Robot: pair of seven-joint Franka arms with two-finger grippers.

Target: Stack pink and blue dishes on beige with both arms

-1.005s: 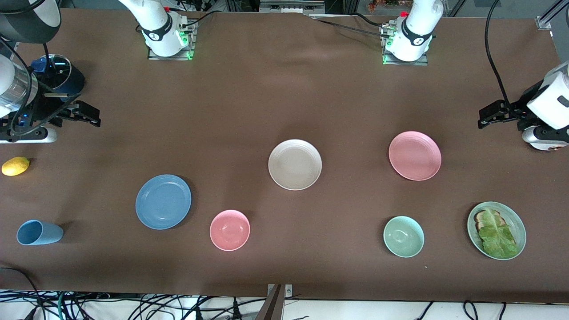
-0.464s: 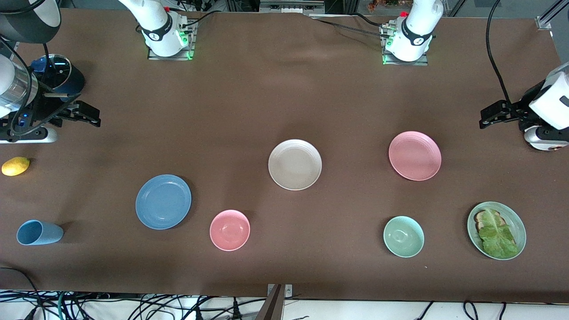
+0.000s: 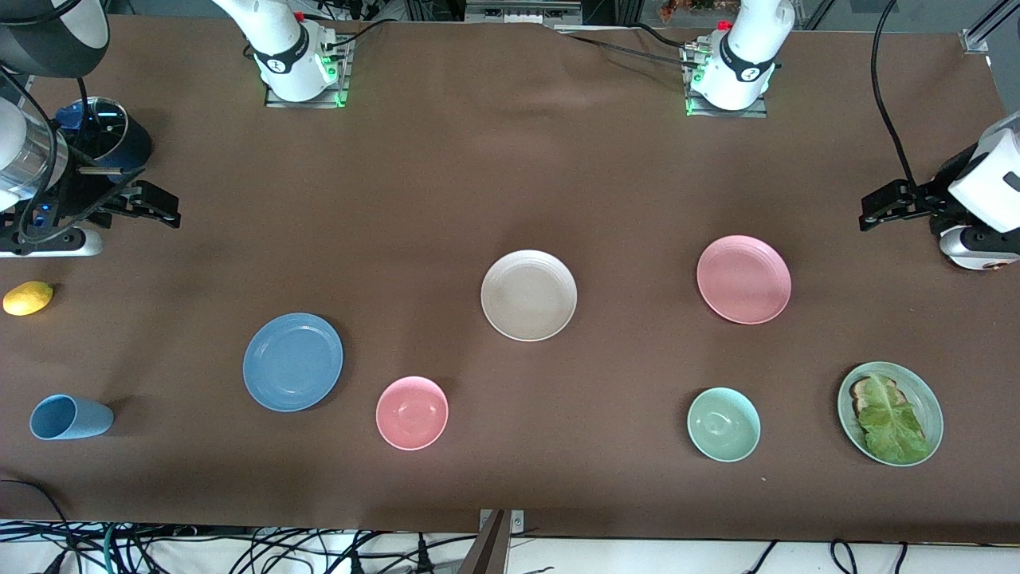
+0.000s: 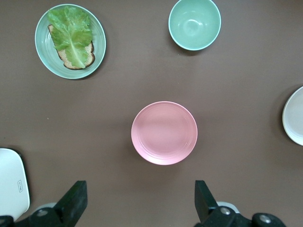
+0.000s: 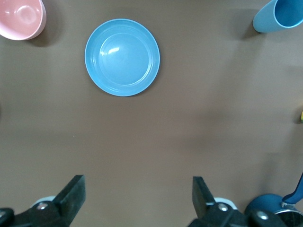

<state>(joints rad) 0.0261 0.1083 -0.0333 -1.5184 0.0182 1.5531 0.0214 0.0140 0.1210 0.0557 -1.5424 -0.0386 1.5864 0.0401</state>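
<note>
Starting layout for a two-arm stacking task. The beige plate (image 3: pixel 528 296) lies near the table's middle, bare, with nothing stacked on it. The pink plate (image 3: pixel 743 279) lies toward the left arm's end, well apart from the beige one; the blue plate (image 3: pixel 292 362) lies toward the right arm's end, nearer the front camera than the beige plate. Each coloured plate thus falls on the side of one arm, which probably explains the split of work: one plate per arm, with the target between them.

The left gripper (image 3: pixel 876 209) hangs high over the table's edge at its own end, fingers (image 4: pixel 75 201) spread wide and empty; its wrist view looks straight down on the pink plate. The right gripper (image 3: pixel 155 209) hangs over its own end, jaws likewise wide apart and empty, with the blue plate in its wrist view.

Distractors: a pink bowl (image 3: pixel 411 412) just beside the blue plate, a green bowl (image 3: pixel 723 424), a green plate (image 3: pixel 924 395) carrying toast and lettuce, a blue cup (image 3: pixel 70 417) on its side, and a lemon (image 3: pixel 28 298).

Neither plate is lifted yet.
</note>
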